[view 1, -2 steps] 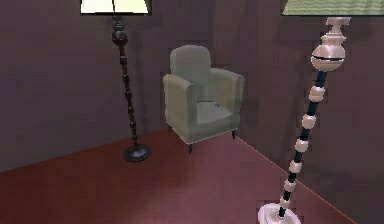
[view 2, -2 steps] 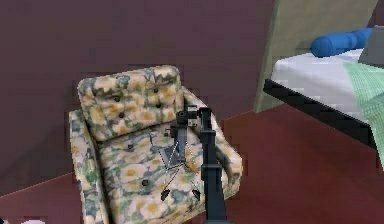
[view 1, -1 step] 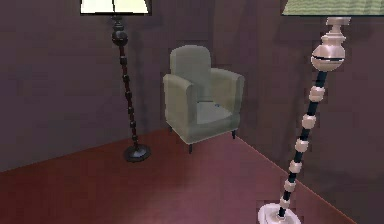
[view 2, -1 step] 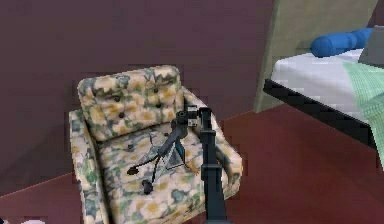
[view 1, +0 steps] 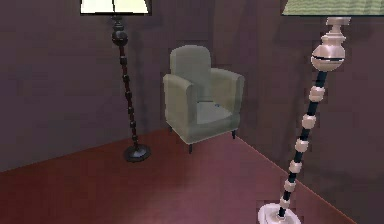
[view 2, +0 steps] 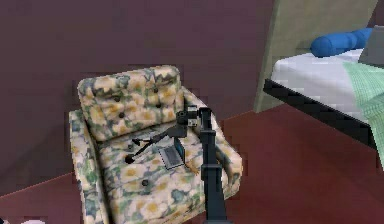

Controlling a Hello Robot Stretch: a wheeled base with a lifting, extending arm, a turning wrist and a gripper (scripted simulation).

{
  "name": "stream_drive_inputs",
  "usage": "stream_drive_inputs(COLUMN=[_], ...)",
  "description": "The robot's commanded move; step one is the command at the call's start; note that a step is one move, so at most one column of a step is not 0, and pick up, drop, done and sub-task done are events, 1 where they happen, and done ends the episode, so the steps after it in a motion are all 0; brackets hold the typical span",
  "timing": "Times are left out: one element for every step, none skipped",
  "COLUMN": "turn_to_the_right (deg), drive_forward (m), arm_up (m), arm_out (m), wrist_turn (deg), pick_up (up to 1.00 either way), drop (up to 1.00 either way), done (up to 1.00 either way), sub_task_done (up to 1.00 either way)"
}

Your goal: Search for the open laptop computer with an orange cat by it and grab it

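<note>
Fingers (view 2: 152, 144) show against the floral armchair (view 2: 118, 108) seat, small dark thing (view 2: 172, 157) lying right by them, honestly can't tell if they're holding anything.

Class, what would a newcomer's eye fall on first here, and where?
In the arm side view, a flower-patterned armchair stands left of middle, a bed at the right. In the forward view, a grey-green armchair sits in the corner between the left floor lamp and the right floor lamp.
</note>
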Motion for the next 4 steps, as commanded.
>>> stream_drive_inputs(turn_to_the_right=[0.0, 0.0, 0.0, 0.0], drive_forward=[0.0, 0.0, 0.0, 0.0], arm_up=[0.0, 0.0, 0.0, -0.3], arm_out=[0.0, 0.0, 0.0, 0.0], wrist_turn=[45.0, 45.0, 21.0, 0.0], pick_up=[0.0, 0.0, 0.0, 0.0], drop=[0.0, 0.0, 0.0, 0.0], done=[0.0, 0.0, 0.0, 0.0], sub_task_done=[0.0, 0.0, 0.0, 0.0])
